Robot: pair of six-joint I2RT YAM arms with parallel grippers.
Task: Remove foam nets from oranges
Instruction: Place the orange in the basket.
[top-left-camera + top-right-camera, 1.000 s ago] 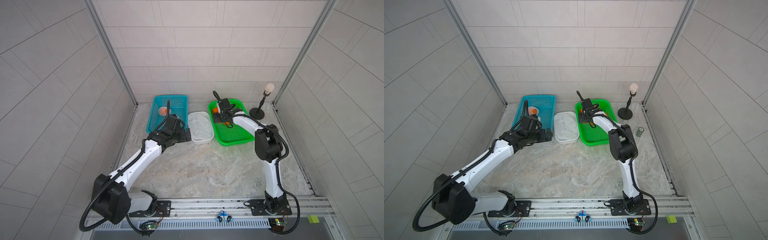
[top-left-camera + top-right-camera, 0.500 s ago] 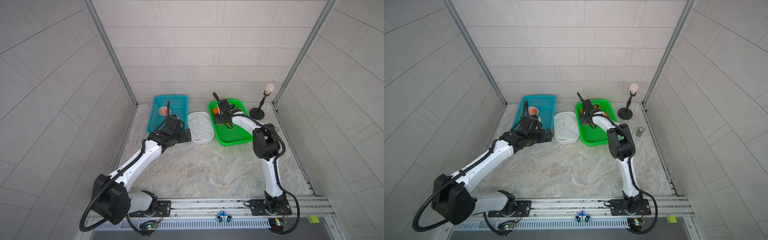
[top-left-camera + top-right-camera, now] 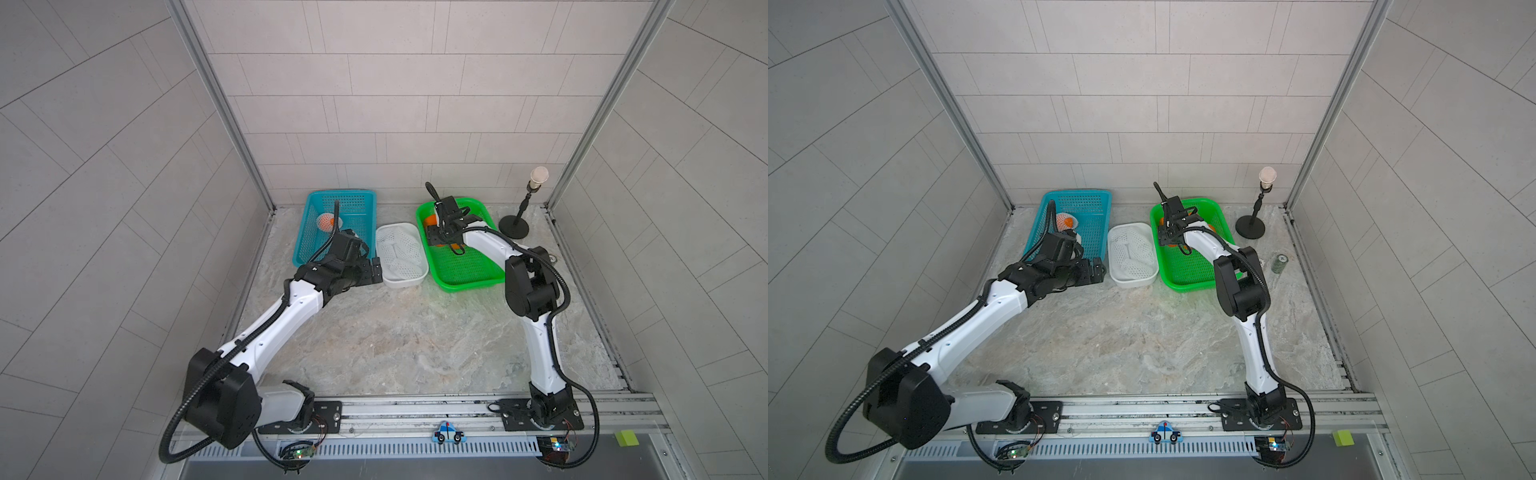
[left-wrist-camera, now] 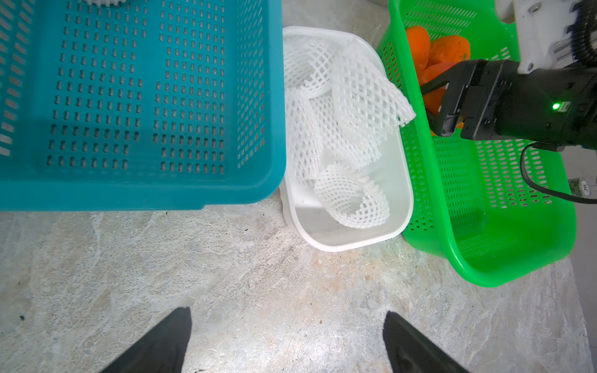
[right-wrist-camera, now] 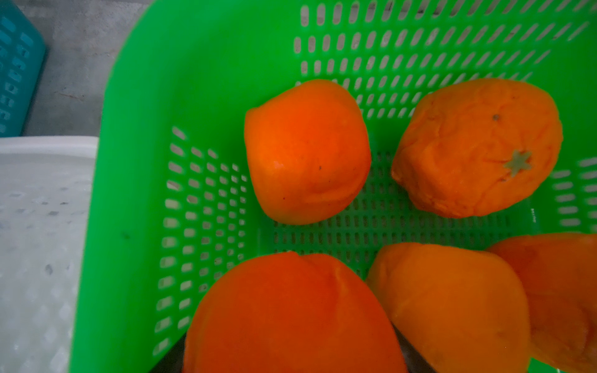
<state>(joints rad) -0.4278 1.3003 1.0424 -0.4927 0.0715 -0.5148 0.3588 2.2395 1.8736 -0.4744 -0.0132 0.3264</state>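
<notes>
Several bare oranges point(image 5: 307, 151) lie in the green basket point(image 3: 465, 282). My right gripper point(image 5: 290, 355) is down among them, shut on an orange point(image 5: 290, 316) that fills the space between its dark fingers. In both top views it sits at the basket's far end point(image 3: 438, 239) point(image 3: 1168, 237). Loose white foam nets point(image 4: 342, 113) are piled in the white tub point(image 4: 339, 242). One orange still in its net point(image 3: 326, 221) rests in the blue basket point(image 3: 353, 199). My left gripper point(image 4: 287, 326) hangs open and empty over bare table, in front of the blue basket and tub.
The three containers stand side by side at the back of the marble table. A black stand with a pale round top point(image 3: 515, 226) is at the back right corner. A small green can point(image 3: 1280, 264) stands near the right wall.
The right arm's elbow has shifted slightly left while its gripper stayed at the far end of the green basket. The left arm has not moved.
</notes>
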